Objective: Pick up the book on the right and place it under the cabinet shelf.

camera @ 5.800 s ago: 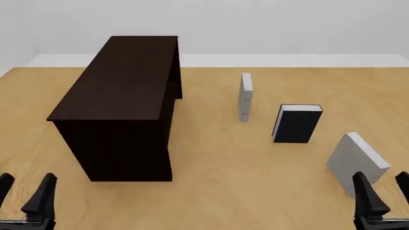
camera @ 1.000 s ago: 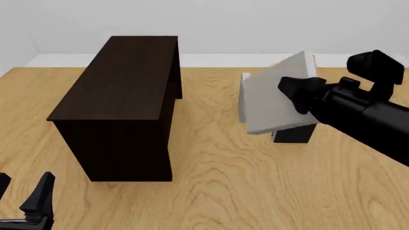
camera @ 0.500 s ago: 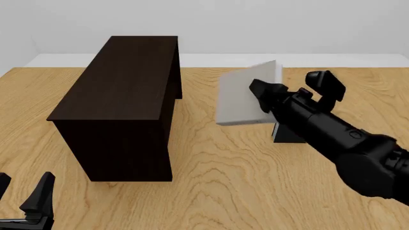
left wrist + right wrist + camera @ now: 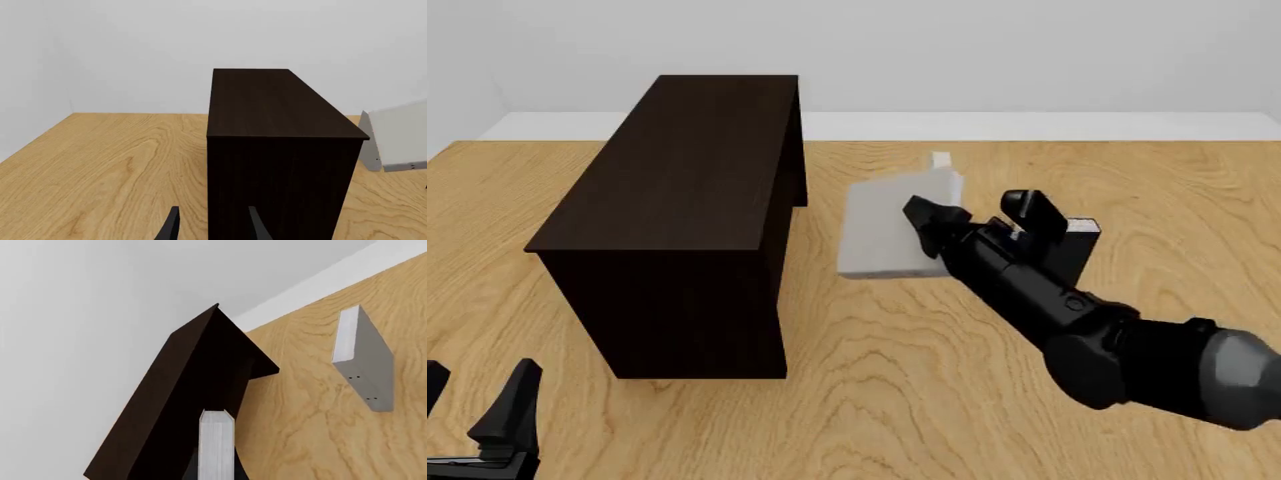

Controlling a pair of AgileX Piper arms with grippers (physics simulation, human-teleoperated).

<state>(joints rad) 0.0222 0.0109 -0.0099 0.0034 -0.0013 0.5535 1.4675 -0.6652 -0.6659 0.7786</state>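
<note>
A wood-grain tabletop (image 4: 868, 400) carries a tall, near-black cabinet shelf (image 4: 681, 200) at left. The right arm reaches across from the near right, its right hand (image 4: 924, 228) clamped on the light grey book (image 4: 888, 230), which hangs in the air just right of the cabinet's open side. Behind stand a black-covered book (image 4: 1074, 250) and a thinner grey-white book (image 4: 363, 365). The left hand (image 4: 481, 420) idles at the near left, fingers spread wide. The risk: the book, held tilted, could strike the cabinet's side panel or shelf edge on entry and twist loose.
</note>
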